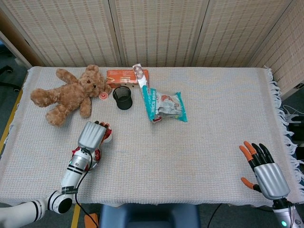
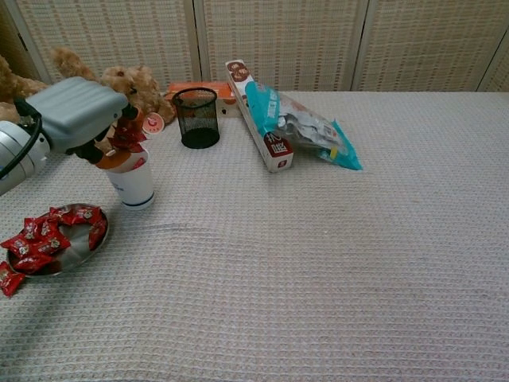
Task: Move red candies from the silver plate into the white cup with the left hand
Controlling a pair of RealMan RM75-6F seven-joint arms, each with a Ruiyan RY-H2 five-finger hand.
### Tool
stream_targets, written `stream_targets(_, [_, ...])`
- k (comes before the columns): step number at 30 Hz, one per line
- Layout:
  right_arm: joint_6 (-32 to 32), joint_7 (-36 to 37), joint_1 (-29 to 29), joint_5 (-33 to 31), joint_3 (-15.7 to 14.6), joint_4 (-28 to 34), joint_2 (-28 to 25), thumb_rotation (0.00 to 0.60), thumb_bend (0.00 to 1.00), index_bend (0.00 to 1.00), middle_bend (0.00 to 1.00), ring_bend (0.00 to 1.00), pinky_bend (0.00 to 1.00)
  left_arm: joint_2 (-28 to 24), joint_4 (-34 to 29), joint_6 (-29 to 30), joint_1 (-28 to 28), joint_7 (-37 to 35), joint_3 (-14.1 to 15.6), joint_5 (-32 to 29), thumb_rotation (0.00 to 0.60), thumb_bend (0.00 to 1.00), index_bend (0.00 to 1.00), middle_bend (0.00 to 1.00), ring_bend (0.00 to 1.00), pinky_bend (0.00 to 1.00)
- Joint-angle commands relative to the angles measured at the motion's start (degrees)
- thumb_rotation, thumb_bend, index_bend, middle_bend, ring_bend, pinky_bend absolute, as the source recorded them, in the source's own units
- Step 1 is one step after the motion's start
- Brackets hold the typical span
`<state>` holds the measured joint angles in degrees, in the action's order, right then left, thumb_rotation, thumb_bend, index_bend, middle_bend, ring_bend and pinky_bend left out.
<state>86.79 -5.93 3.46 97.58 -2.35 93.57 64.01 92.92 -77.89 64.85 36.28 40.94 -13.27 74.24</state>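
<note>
At left of the chest view, the left hand (image 2: pixel 83 119) pinches a red candy (image 2: pixel 127 135) over the white cup (image 2: pixel 134 181); more red candies (image 2: pixel 48 235) fill the silver plate (image 2: pixel 75 256) below. A black mesh cup (image 2: pixel 196 118) and teddy bear (image 1: pixel 69 92) stand behind. The right hand (image 1: pixel 263 168), lower right of the head view, lies spread, holding nothing.

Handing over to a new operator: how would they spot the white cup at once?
Start at the brown teddy bear far left. Nearer the robot stands the white cup, under the left hand. Unlike the black mesh cup, it is solid white.
</note>
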Motion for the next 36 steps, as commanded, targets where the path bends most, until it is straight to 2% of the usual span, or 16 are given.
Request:
stream_targets(1, [0.0,0.2,0.0,0.0,0.0,0.0,-0.1,0.6,0.07,0.0,0.0,0.0,0.0,0.4,0.5,0.0,0.2,0.3,0.5,-0.8,0.6,0.46,0.36,0.46,0.49,0.97])
stream_targets(7, [-0.2,0.1,0.1,0.1,0.0,0.0,0.0,0.6,0.07,0.0,0.0,0.0,0.0,-0.2,-0.1,0.9,0.3,0.8,1.7,-0.1,0.6,0.44,0.22,0.41,0.43,0.95])
stream_targets(17, [-0.1,-0.2,0.0,0.2,0.0,0.0,0.1,0.6,0.07,0.0,0.0,0.0,0.0,-1.2,-1.9,3.0,-0.1,0.9,2.6,0.1,0.6,0.44,0.21,0.4,0.43,0.95])
stream_targets(20, [-0.3,-0.3,0.1,0.1,0.0,0.0,0.1,0.6,0.07,0.0,0.0,0.0,0.0,-2.6,-4.6,5.6,-1.3,-0.9,4.6,3.7,0.6,0.43,0.21,0.38,0.42,0.95])
stream_targets(22, [-0.5,-0.4,0.2,0.1,-0.1,0.1,0.2,0.6,0.07,0.0,0.0,0.0,0.0,-3.4,-6.1,7.5,-2.5,-2.7,7.2,7.5,0.6,0.43,0.22,0.37,0.42,0.95])
stream_targets(24, [-0.7,-0.6,0.3,0.3,-0.2,0.1,0.2,0.6,0.07,0.0,0.0,0.0,0.0,-3.8,-7.0,8.4,-3.4,-3.8,9.7,10.2,0.6,0.43,0.23,0.36,0.44,0.96])
stream_targets(28, [-0.5,-0.7,0.2,0.8,-0.4,0.3,0.3,0.6,0.07,0.0,0.0,0.0,0.0,-2.3,-6.1,9.6,-4.9,-4.8,12.8,13.3,0.6,0.43,0.24,0.34,0.64,1.0])
stream_targets(30, [-0.2,-0.7,0.1,1.0,-0.5,0.2,0.2,0.6,0.07,0.0,0.0,0.0,0.0,-0.9,-5.1,9.1,-5.4,-5.1,14.3,14.4,0.6,0.43,0.24,0.34,0.69,1.0])
stream_targets(33, [-0.3,-0.5,0.1,1.4,-0.7,0.2,0.1,0.6,0.07,0.0,0.0,0.0,0.0,1.4,-3.0,7.8,-5.4,-3.8,14.9,14.6,0.6,0.43,0.26,0.32,0.72,1.0])
stream_targets(36, [-0.1,-0.1,0.1,1.9,-0.9,0.1,-0.1,0.6,0.07,0.0,0.0,0.0,0.0,3.9,-0.1,6.4,-5.1,-3.0,13.5,13.2,0.6,0.43,0.26,0.31,0.73,1.0])
